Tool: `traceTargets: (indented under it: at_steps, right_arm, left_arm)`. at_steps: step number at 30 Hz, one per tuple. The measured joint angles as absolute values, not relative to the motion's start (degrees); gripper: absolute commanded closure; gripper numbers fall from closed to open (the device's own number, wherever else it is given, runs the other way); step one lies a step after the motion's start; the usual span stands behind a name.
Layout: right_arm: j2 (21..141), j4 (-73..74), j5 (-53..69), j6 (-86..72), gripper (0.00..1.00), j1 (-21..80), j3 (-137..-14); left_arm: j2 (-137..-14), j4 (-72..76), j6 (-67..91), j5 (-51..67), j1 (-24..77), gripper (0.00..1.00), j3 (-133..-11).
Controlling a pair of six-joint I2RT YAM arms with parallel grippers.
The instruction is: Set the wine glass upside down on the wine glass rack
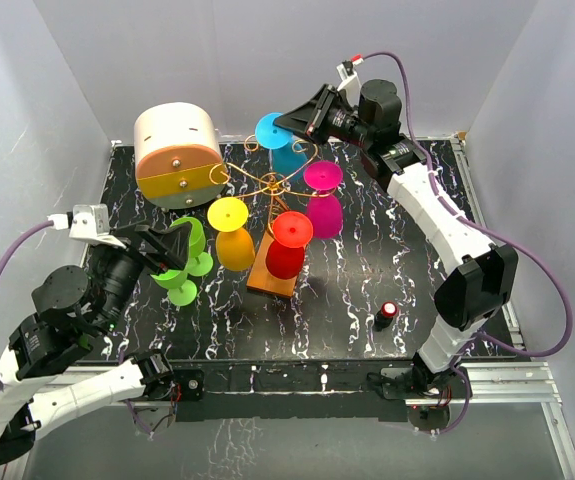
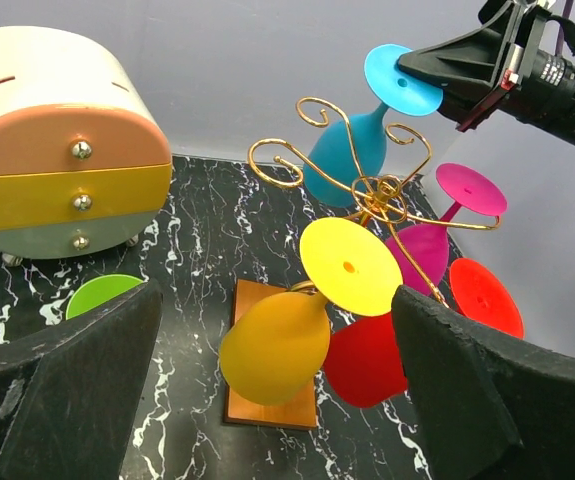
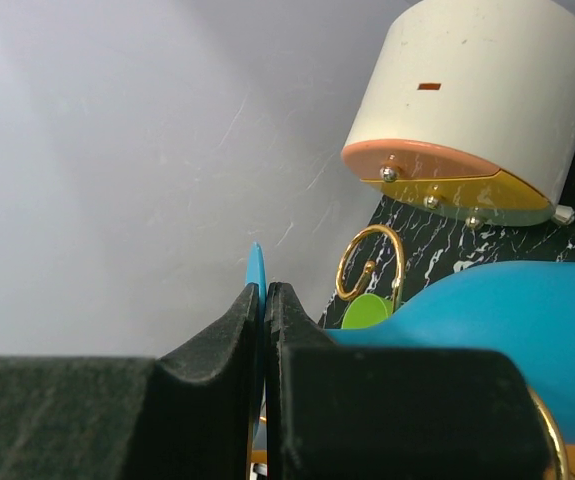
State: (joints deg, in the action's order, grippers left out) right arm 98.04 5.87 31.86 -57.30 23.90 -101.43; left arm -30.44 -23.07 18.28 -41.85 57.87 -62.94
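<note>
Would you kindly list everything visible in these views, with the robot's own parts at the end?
wine glass rack: one, gold wire on an orange base, mid-table
blue wine glass: one, upside down at the rack's far side
magenta wine glass: one, hanging upside down, rack's right
red wine glass: one, hanging upside down, rack's near side
yellow wine glass: one, hanging upside down, rack's left
green glassware: count unclear, left of the rack
drum-shaped box: one, cream with orange and yellow drawers, back left
small cylinder: one, black with red top, front right
table: one, black marbled
left gripper: open, by the green glassware
right gripper: shut on the blue glass's foot
</note>
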Motion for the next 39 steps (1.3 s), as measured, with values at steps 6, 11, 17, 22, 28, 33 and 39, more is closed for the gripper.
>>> traceTargets:
  at_steps: [6,11,17,22,28,33,39]
  right_arm:
    - [98.13,6.02,33.30,-57.28,1.00,23.88,-101.38]
    - [98.19,6.50,33.10,-57.28,1.00,23.88,-101.36]
    - [98.19,9.96,31.14,-56.88,1.00,23.90,-101.34]
    - [98.19,12.53,29.95,-56.42,1.00,23.88,-101.32]
    - [96.18,13.30,27.31,-55.20,1.00,23.90,-96.92]
    - [94.70,14.85,25.61,-54.04,1.00,23.90,-95.66]
    - [91.39,16.38,22.09,-52.38,1.00,23.90,-94.80]
  left_arm:
    - [-30.09,-23.97,19.57,-42.44,57.87,0.05,-62.92]
    - [-29.87,-24.75,20.45,-42.48,57.87,0.05,-62.92]
    - [-29.63,-24.93,20.62,-42.65,57.87,0.05,-62.92]
    - [-29.63,-24.93,20.62,-42.70,57.87,0.05,-62.92]
    - [-29.63,-24.91,20.60,-43.05,57.87,0.05,-62.92]
    - [-29.69,-24.91,20.53,-43.11,57.87,0.05,-62.89]
    - [-29.91,-24.88,20.36,-43.11,57.87,0.05,-62.89]
